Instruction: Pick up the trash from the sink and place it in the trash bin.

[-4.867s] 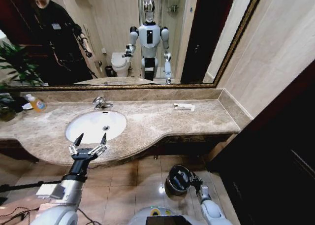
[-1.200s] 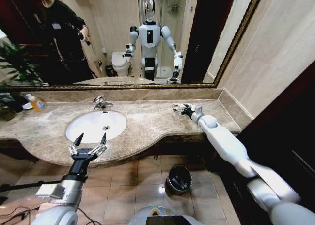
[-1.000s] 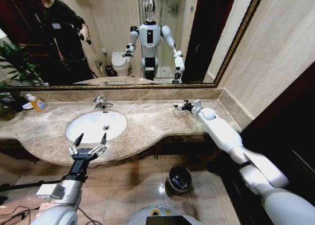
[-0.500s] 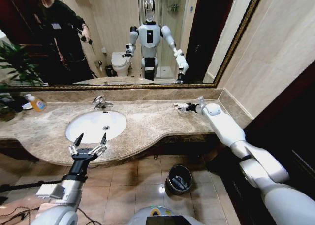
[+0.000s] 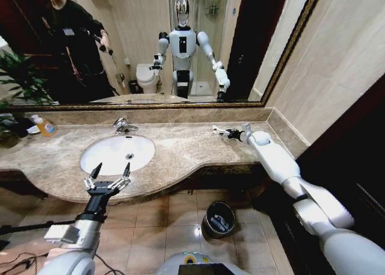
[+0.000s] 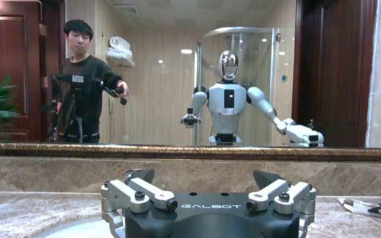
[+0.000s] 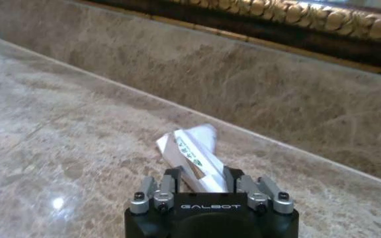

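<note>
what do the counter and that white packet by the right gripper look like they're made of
Counter: looks like polished beige marble, veined and mottled, with a glossy light glare in the right wrist view. White packet: probably thin paper or plastic film, flat and creased with small green print; hard to tell which.

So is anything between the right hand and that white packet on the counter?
Nothing visible. The right hand is already at the white packet on the marble counter, near the back wall; the packet lies between its fingers. The left hand hangs open before the sink.
</note>
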Motion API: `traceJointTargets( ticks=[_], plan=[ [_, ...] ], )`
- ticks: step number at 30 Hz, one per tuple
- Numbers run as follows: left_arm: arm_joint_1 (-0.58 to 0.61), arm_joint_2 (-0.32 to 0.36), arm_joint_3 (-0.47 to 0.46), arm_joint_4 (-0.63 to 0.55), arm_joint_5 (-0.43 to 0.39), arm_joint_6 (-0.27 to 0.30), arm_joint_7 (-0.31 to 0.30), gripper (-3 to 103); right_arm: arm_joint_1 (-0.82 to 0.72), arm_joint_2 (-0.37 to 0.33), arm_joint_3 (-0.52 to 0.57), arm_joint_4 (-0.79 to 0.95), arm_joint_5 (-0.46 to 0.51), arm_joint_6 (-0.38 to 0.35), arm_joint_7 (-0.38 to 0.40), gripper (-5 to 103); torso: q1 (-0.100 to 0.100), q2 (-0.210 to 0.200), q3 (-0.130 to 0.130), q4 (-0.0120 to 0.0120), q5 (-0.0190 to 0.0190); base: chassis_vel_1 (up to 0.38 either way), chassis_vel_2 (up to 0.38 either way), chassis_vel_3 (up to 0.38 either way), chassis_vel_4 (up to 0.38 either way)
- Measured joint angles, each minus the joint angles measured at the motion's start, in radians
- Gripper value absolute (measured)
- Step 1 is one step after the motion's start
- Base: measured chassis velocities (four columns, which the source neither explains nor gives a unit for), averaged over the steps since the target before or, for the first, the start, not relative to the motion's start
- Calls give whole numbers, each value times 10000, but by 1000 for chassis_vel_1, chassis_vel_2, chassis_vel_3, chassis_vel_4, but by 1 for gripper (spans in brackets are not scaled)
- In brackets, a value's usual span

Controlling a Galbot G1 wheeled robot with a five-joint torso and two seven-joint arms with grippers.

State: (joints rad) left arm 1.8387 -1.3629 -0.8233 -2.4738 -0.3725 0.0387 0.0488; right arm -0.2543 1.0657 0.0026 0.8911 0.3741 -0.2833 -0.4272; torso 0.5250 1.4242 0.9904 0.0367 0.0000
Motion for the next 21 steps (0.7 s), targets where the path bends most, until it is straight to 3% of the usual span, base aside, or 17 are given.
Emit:
traceJointTargets(
  ticks=[2,14,15,21],
  plan=[
    [-1,0,0,0,0,0,0,100,-232,20,-43,284,250,123,623,37,1,0,0,1,0,0,0,0,0],
    [0,0,0,0,0,0,0,100,-1264,-58,20,1518,855,340,2049,10,0,0,-1,0,-1,0,0,0,0],
    [0,0,0,0,0,0,0,100,-1413,-78,36,1733,1008,362,2366,3,1,0,0,1,-1,0,0,0,0],
    [-1,0,0,0,0,0,0,100,-2019,-210,197,2829,1683,367,3618,0,0,0,0,1,0,0,0,0,0]
  ],
)
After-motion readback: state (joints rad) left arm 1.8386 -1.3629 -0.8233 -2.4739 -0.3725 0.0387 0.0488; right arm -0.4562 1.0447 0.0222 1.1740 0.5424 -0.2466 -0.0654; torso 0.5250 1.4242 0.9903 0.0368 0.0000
